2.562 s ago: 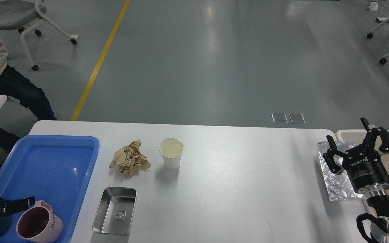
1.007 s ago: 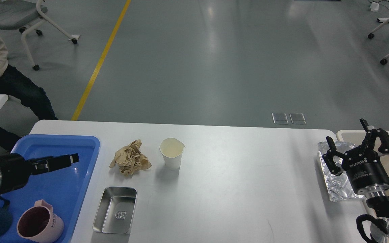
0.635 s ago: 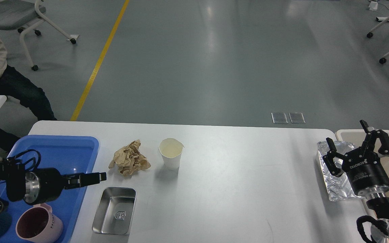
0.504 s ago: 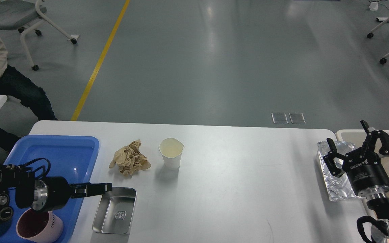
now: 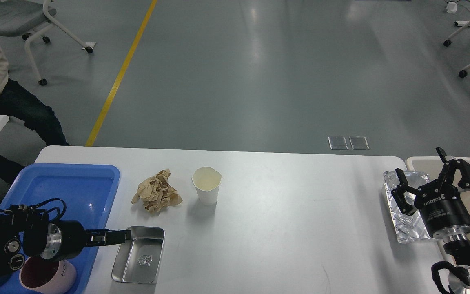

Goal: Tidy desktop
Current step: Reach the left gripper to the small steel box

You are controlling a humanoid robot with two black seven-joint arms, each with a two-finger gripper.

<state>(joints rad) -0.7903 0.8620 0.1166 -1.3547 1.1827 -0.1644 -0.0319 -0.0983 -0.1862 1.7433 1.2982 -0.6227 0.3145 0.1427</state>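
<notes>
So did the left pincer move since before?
Yes. The left pincer swung out from over the blue tray toward the right, and now its tip reaches the left edge of the metal dish.

Black arms, silver wrist rings, white-lettered right tool (image 5: 434, 179).

The tabletop (image 5: 292, 212) lies bare between the paper cup (image 5: 207, 185) and the foil sheet (image 5: 406, 208). On the left, the crumpled paper (image 5: 156, 197), cup and steel tray (image 5: 138, 255) crowd together beside the blue tray (image 5: 76, 183).
</notes>
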